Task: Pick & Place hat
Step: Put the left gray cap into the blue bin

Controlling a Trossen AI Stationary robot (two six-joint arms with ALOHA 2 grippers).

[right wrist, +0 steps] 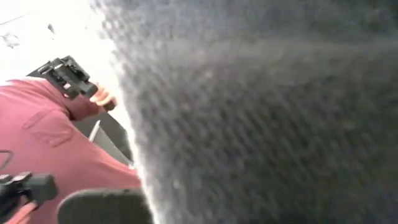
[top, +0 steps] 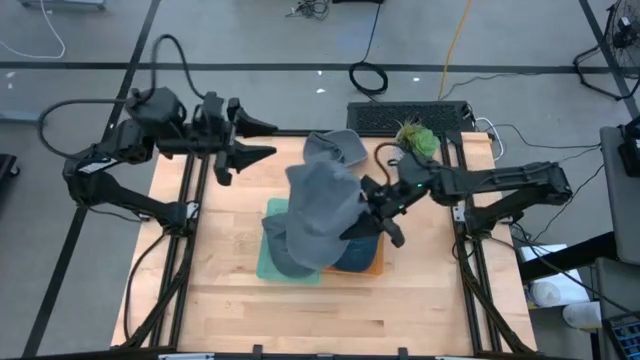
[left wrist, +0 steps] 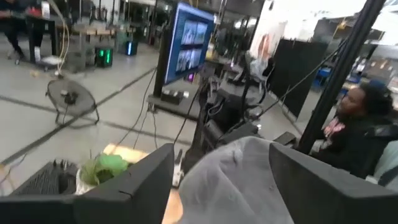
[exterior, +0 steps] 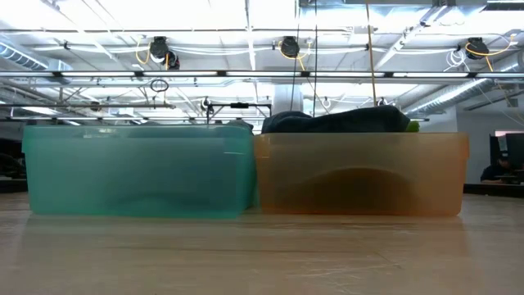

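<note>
The grey hat (top: 325, 215) is held mid-frame over the bins by the clamped right tool (top: 372, 212) for placing; the left tool (top: 262, 138) is spread, upper left

**Grey hat hanging over the bins**

So the hat (top: 325, 205) is a soft grey knit thing, all slouchy and crumpled. It's lifted up above the desk, draped over where the green bin and the orange bin sit side by side. Another grey hat lies toward the far edge.

Grey hat (top: 325, 205), teal and orange bins (exterior: 246, 176)
</note>
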